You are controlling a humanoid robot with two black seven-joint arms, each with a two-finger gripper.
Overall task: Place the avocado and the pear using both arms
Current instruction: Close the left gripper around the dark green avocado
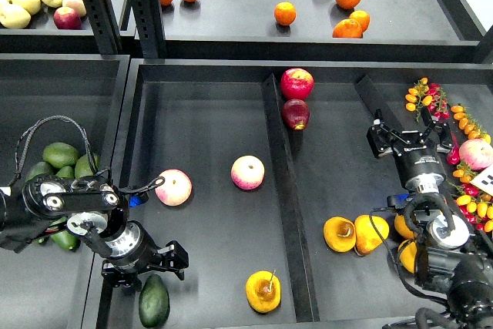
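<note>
The dark green avocado (154, 300) lies on the tray floor at the front left of the left compartment. My left gripper (145, 266) hovers just behind it, open and empty, apart from the fruit. A golden pear (263, 290) with a thin stem sits at the front of the same compartment, next to the divider. My right gripper (408, 136) is open and empty over the right compartment, well behind two more pears (340, 234).
Two pink-yellow apples (174, 187) (248, 172) lie mid-compartment. Two red apples (297, 83) sit at the back by the divider (281, 190). A pile of avocados (60, 155) lies in part of the left bin. Oranges (285, 13) are on the shelf; small fruits (462, 125) lie far right.
</note>
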